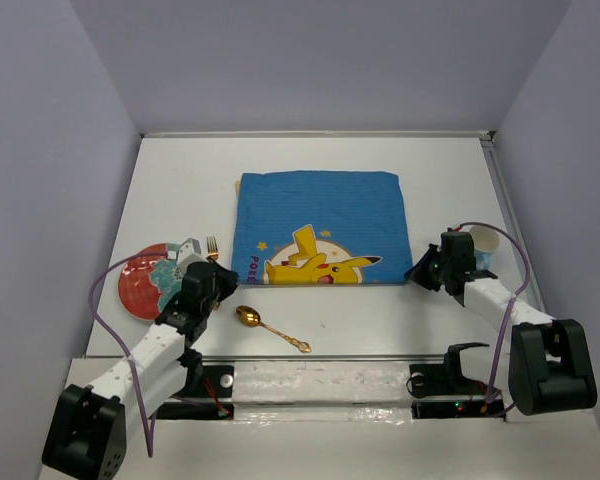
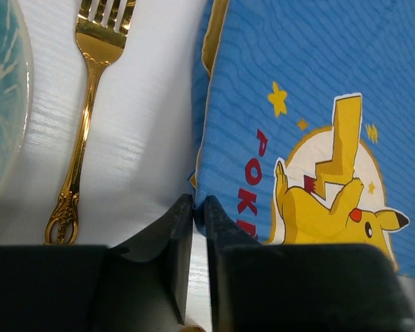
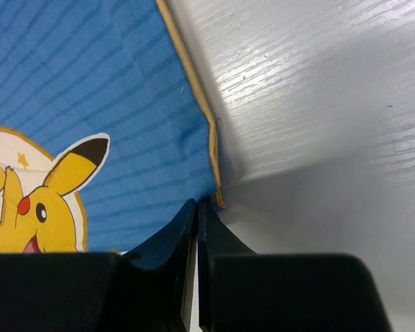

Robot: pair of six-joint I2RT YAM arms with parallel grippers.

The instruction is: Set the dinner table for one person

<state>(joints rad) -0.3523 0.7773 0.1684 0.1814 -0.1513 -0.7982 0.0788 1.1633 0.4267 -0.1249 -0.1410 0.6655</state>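
The blue placemat (image 1: 318, 226) with a yellow Pikachu print lies flat on the white dinner table (image 1: 310, 155). My left gripper (image 1: 223, 285) is shut on the placemat's near left corner (image 2: 200, 200). My right gripper (image 1: 418, 272) is shut on its near right corner (image 3: 207, 197). A gold fork (image 1: 212, 248) lies just left of the placemat and shows in the left wrist view (image 2: 83, 124). A gold spoon (image 1: 270, 328) lies near the table's front edge. A red and teal plate (image 1: 140, 280) sits at the left, partly under my left arm.
A pale blue cup (image 1: 485, 245) stands behind my right arm near the right wall. Grey walls close in the table at the left, back and right. The plate's rim (image 2: 3, 104) shows at the left edge of the left wrist view.
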